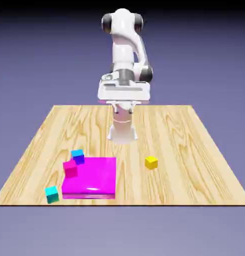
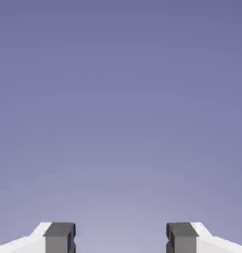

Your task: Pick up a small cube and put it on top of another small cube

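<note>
**Operator:** Nearest the camera I've got a teal cube [image 1: 52, 194], sitting on the wooden table [image 1: 194, 150] just off the front corner of the flat magenta slab [image 1: 94, 175], on the exterior view's left.

**Observer:** Touching the slab?

**Operator:** Just beside it; I can't tell whether the edges meet. Farther back along that same side of the slab I see a magenta cube [image 1: 70, 168], and behind it, touching or very nearly so, a cube with a cyan top and blue-violet faces [image 1: 78, 156]. Both overlap the slab's edge as I see them; whether they rest on it or beside it I can't say.

**Observer:** Anything on the other side?

**Operator:** One yellow cube [image 1: 151, 162], alone on bare wood, off the slab's far corner on the exterior view's right, apart from it.

**Observer:** And the gripper?

**Operator:** In the hand view the gripper [image 2: 121, 237] has its two grey fingertips [image 2: 60, 236] standing wide apart with nothing between them, only the plain blue-violet backdrop. No cube and no table show there. So the fingers are spread and hold nothing.

**Observer:** How far are the cubes from the fingers, then?

**Operator:** Well apart. In the exterior view the white arm [image 1: 125, 45] stands folded near the table's middle, the hand raised above the wood behind the slab, and every cube lies on the near half of the table, well clear of it.
</note>
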Robot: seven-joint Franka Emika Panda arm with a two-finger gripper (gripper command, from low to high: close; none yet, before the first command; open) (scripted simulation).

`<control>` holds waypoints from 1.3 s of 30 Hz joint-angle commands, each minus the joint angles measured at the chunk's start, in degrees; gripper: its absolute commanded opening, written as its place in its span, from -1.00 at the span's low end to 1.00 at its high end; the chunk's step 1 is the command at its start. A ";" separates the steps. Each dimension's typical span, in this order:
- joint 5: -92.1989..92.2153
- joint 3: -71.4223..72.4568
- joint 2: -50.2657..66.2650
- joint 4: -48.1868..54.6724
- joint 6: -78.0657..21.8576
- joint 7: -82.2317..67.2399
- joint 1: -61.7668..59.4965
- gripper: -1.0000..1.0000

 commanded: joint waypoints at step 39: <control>1.09 -3.23 30.99 8.25 -28.56 4.19 11.11 -1.00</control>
